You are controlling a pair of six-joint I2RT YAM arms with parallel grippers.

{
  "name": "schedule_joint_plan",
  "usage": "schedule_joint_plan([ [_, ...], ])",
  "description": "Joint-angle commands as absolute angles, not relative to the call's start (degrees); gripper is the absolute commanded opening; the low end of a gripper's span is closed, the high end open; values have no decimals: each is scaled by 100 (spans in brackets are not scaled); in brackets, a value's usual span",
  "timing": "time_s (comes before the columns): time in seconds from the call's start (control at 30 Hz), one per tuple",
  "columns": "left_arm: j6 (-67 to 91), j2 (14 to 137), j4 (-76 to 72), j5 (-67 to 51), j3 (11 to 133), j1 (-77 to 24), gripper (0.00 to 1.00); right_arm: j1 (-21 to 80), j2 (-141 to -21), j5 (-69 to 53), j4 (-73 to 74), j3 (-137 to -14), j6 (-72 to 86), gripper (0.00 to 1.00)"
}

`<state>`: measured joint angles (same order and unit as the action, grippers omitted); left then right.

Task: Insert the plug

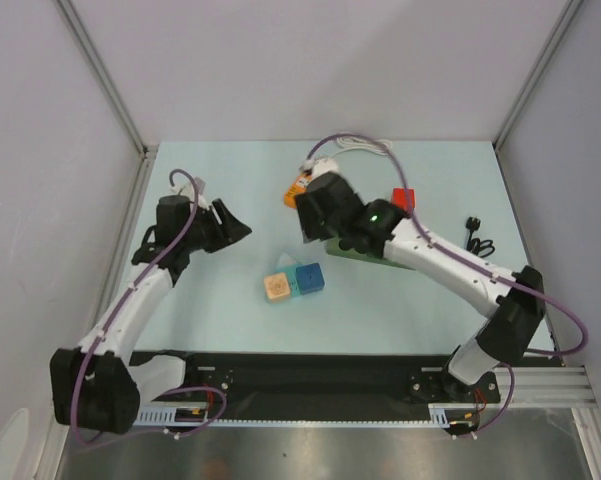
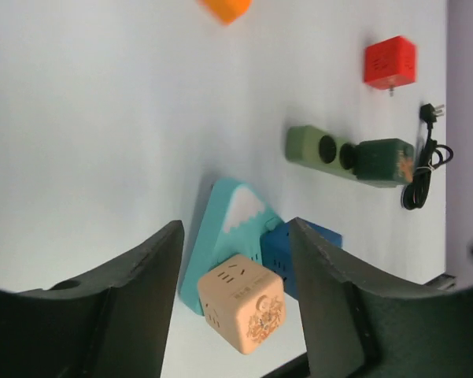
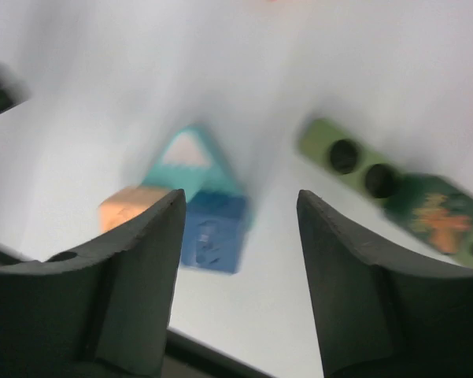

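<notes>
A peach cube socket (image 2: 240, 311) and a blue cube (image 2: 277, 256) sit against a teal triangular power strip (image 2: 224, 228) mid-table. From above they show as the peach cube (image 1: 277, 289) and the blue cube (image 1: 312, 283). My left gripper (image 2: 236, 228) hovers left of them, open and empty, seen from above as the left gripper (image 1: 242, 230). The right gripper (image 3: 240, 197) hangs above them, open with nothing between its fingers. A green power strip (image 2: 311, 146) carries a dark green cube (image 2: 386, 161). A black cord with a plug (image 2: 425, 157) lies at the right.
A red cube (image 1: 404, 198) and an orange power strip (image 1: 295, 192) lie further back. A white cable (image 1: 360, 143) rests by the rear wall. My right arm covers part of the green strip (image 1: 355, 252). Side walls close in the table.
</notes>
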<state>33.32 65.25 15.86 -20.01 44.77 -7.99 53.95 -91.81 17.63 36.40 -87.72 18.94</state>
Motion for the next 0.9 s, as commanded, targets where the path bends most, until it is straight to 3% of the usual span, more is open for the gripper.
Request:
schedule_joint_plan([
  [0.0, 2351, 5969, 1897, -1882, 5079, -984, 63, 4485, -8991, 1880, 4087, -8921, 1872, 65],
  [0.07, 2119, 5985, 2354, -1488, 5492, -1300, 76, 3799, -9105, 1750, 4061, -8921, 1837, 78],
  [0.1, 2014, 6020, 2495, -1364, 5650, -1370, 78, 3588, -9158, 1505, 4017, -8938, 1785, 84],
  [0.13, 1987, 6021, 2505, -1406, 5695, -1458, 79, 3160, -9245, 1416, 3947, -8982, 1749, 96],
  [0.17, 1995, 6021, 2522, -1432, 5721, -1468, 80, 2981, -9464, 1372, 3911, -9026, 1732, 99],
  [0.27, 2074, 6108, 2522, -1486, 5862, -1573, 84, 2314, -10078, 1187, 3885, -9350, 1714, 100],
  [0.53, 2135, 6996, 2593, -1766, 6460, -1626, 96, 1705, -11539, 1388, 3920, -10405, 1301, 99],
  [0.87, 2074, 7549, 2470, -1863, 6653, -1635, 93, 1441, -12541, 2126, 3937, -11030, 756, 100],
])
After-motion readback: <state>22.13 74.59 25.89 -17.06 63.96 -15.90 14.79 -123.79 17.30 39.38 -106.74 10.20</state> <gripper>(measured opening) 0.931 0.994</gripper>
